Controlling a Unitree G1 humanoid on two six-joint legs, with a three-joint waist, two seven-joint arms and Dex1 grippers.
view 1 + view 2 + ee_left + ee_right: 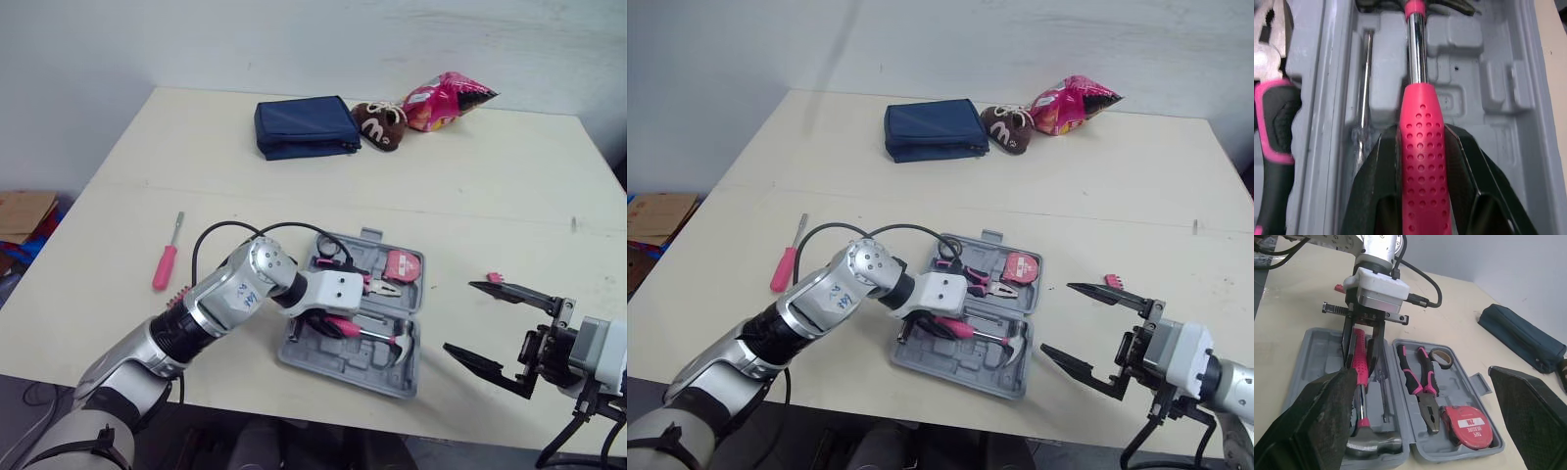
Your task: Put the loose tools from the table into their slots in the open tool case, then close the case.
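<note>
1. Hammer (pixel 1422 147) pinched between the left jaws, low over its slot in the tool case (pixel 1322 347).
2. Right jaws spread, empty, beside the case.
3. Next, probably: release it, then fetch the screwdriver (pixel 165 264) lying well apart from both jaws.

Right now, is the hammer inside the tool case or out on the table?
Inside. The hammer lies in the grey tool case, and the left hand grips its pink handle. Fully seated in its slot: cannot tell.

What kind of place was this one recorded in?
Probably an indoor lab or test room: a plain cream table by a bare white wall, a cardboard box on the floor, and a grey plastic tool case lying open.
</note>
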